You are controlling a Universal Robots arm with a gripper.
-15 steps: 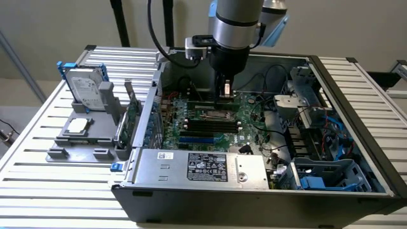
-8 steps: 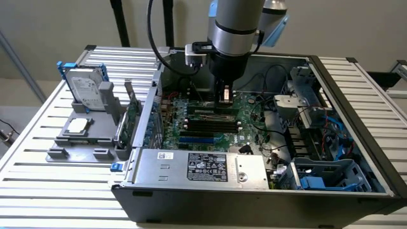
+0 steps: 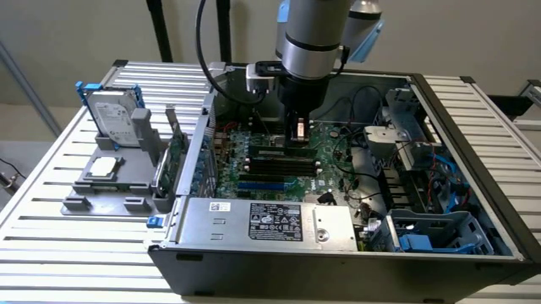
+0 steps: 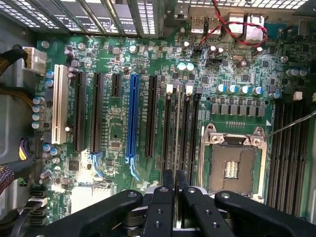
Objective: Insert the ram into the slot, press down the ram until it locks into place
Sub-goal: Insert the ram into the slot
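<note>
black two-fingered gripper [image 4: 175, 178], fingers drawn nearly together with a thin slit between, tips closed near the middle of the thin green ram stick [image 4: 177, 129], held edge-on above its long black plastic slot [image 4: 174, 148] on the green motherboard [image 4: 116, 123].

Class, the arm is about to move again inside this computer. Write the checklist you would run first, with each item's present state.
1. Memory stick stands in its slot: not yet, still held above it.
2. Hand sits right over the memory stick: ok.
3. Memory stick pushed fully down and locked: cannot tell.
4. Red and black wires lie clear of the slot: ok.
5. Case open from above: ok.
</note>
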